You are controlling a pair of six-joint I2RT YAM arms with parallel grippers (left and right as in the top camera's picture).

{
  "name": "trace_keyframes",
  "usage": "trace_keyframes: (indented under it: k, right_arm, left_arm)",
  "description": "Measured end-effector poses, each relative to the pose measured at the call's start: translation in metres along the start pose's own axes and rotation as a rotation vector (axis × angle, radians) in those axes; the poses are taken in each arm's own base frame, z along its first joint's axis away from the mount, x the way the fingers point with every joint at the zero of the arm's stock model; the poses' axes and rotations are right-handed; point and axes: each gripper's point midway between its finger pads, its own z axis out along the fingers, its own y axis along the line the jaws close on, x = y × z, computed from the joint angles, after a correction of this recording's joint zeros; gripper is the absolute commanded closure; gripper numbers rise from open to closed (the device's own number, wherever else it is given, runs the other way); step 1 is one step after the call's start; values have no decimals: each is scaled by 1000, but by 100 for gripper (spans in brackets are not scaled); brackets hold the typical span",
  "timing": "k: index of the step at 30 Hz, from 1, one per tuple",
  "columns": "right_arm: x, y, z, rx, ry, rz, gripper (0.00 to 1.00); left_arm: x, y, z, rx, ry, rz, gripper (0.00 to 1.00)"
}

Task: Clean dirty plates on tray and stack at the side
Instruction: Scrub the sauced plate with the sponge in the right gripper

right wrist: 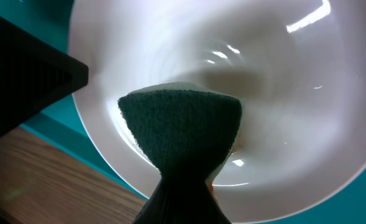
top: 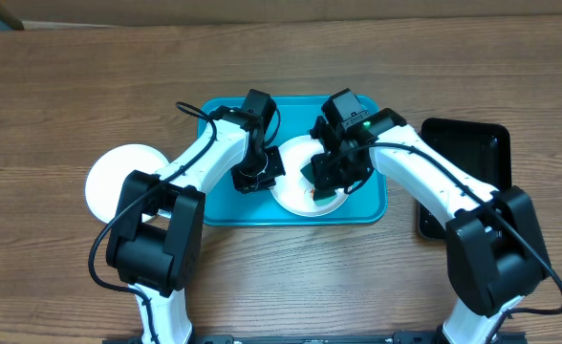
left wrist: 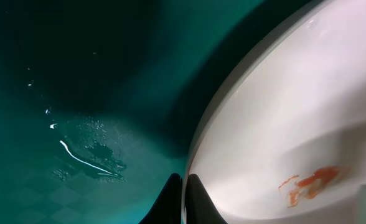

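Right gripper (right wrist: 182,202) was mostly cut off at the frame bottom. It pinched a dark green, coarse-fibred sponge (right wrist: 180,127) set against the glossy white plate (right wrist: 282,93). Left gripper (left wrist: 183,190) was nipped narrow on that plate's thin rim, with an orange smear (left wrist: 312,182) nearby. The plate sat in the turquoise tray (left wrist: 77,68), whose floor was beaded wet. Overhead, the arms hid the plate's centre. A second white plate (top: 118,182) lay on the wooden table (top: 52,96) to the left, a black tray (top: 467,158) to the right.

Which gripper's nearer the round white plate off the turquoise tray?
Left. The left gripper is right of the round white plate on the wooden table; right gripper is farther right, holding a green sponge.
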Motion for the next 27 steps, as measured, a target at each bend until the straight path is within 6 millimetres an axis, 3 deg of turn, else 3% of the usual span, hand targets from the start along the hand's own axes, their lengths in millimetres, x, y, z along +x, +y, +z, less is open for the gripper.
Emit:
trace_keyframes:
  k: [10, 19, 27]
  right_arm:
    - [18, 13, 38, 12, 88, -28, 96]
    - [19, 7, 49, 35, 110, 44, 96]
    - [18, -3, 46, 27, 126, 148, 96]
  left_arm:
    - [-1, 1, 0, -6, -6, -14, 96]
    - [-1, 3, 0, -14, -7, -15, 96]
    - [2, 4, 1, -21, 3, -16, 96]
